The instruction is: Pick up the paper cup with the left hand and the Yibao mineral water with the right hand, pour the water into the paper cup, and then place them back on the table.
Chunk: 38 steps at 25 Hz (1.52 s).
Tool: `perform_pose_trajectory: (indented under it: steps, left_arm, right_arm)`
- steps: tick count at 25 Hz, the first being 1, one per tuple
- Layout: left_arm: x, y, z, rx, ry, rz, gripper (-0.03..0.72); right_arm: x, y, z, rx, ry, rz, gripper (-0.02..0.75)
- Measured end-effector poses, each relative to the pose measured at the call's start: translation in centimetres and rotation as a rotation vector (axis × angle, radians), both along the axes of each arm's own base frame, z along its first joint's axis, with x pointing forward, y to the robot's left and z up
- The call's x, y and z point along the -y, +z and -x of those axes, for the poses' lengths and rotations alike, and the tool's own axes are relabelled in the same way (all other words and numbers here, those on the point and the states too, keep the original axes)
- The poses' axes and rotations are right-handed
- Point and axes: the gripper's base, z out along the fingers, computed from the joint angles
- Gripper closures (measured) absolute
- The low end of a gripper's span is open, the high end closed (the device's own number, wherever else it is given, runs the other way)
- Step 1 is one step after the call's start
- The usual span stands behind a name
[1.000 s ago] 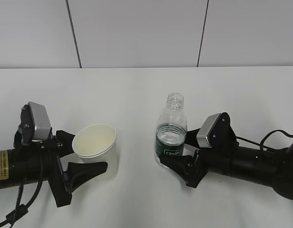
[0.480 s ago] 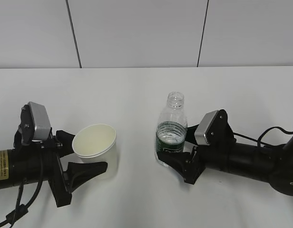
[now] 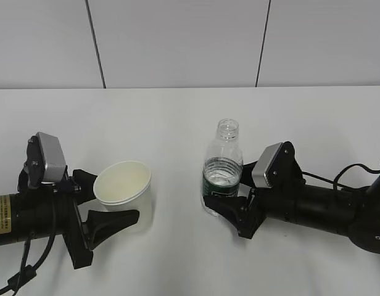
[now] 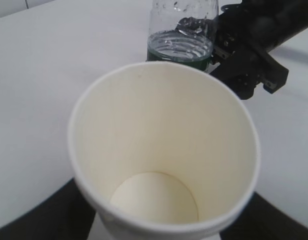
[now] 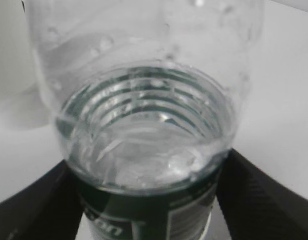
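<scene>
A: Both pincers straddle their targets now. The right hand (image 3: pixel 230 209) has slid in since a second ago; its spread fingers flank the bottle (image 3: pixel 222 168) at the label, no squeeze visible yet.

B: And the left hand (image 3: pixel 100 203)?

A: Unmoved, fingers closed on the cup (image 3: pixel 123 191). Cup sits at nine o'clock of the bottle, both standing on the table (image 3: pixel 177 117). Gripping the bottle likely comes next.

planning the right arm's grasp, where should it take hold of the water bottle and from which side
Grip the Yibao mineral water around its green-labelled lower body, coming in level from the right, as the right hand is placed. The bottle stands upright with an open neck, and the ribbed body probably suits the fingers better than the narrow top.
</scene>
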Motion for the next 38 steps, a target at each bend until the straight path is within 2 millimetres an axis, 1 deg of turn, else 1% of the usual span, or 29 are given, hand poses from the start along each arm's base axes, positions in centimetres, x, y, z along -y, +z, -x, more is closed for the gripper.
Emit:
perform_pose_trajectory:
  steps: [6,9,16,24,32,38]
  left_arm:
    - [0.0,0.0,0.0,0.0,0.0,0.0,0.212]
    - [0.0,0.0,0.0,0.0,0.0,0.0,0.212]
    - [0.2,0.0,0.1,0.0,-0.007,0.0,0.212]
    - [1.3,0.0,0.4,-0.002,-0.027,0.006,0.212]
    - [2.0,0.1,0.7,-0.004,-0.04,0.011,0.212]
    - [2.7,0.1,1.1,-0.005,-0.07,0.011,0.212]
  right_arm:
    - [0.0,0.0,0.0,0.0,0.001,0.0,0.253]
    - [0.0,0.0,0.0,-0.001,0.001,-0.001,0.272]
    - [0.0,0.0,0.0,-0.009,-0.002,-0.007,0.279]
    - [0.0,0.0,0.0,-0.011,-0.005,-0.009,0.358]
    - [0.0,0.2,-0.1,-0.008,-0.006,-0.002,0.369]
    - [0.0,1.5,-0.2,0.028,0.003,0.003,0.374]
